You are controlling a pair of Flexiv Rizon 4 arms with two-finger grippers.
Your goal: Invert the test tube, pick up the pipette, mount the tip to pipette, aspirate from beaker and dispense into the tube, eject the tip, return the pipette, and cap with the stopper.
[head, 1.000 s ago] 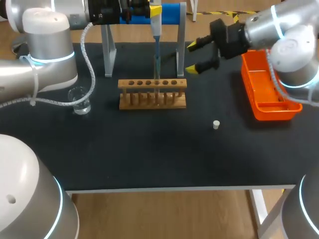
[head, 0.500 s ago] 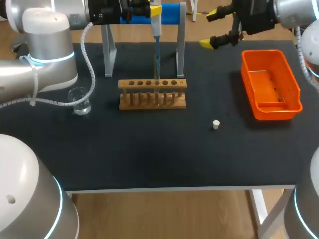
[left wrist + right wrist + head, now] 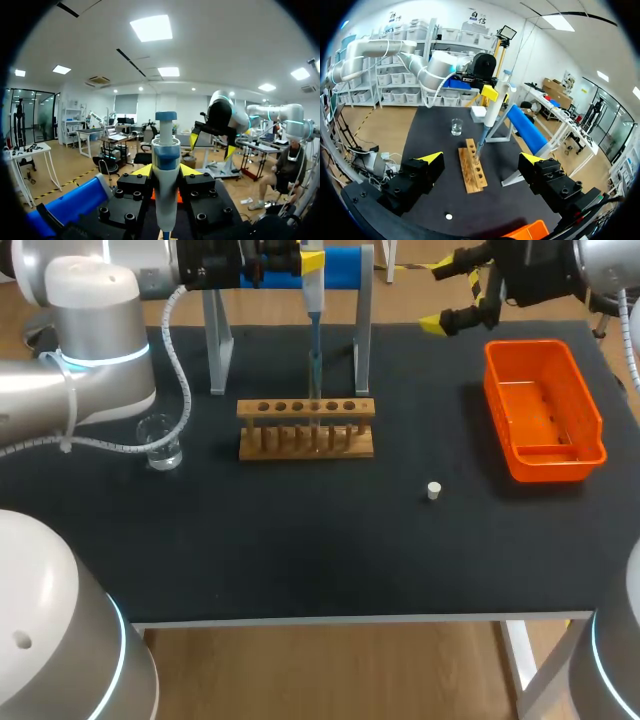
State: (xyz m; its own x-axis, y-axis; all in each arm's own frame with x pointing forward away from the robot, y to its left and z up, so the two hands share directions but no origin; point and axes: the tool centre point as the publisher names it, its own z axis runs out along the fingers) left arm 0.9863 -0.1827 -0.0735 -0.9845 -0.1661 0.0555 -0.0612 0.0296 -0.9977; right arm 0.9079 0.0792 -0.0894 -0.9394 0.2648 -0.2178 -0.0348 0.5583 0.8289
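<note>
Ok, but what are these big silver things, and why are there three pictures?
They are two robot arms at a black table. One picture looks down from above; the two round ones come from cameras on the arms' wrists. The left gripper is shut on a pipette, a tool that sucks up drops. Its thin tip reaches down to a wooden rack. The right gripper is open and holds nothing. On the table are also a glass beaker, a little white stopper and an orange tray.
</note>
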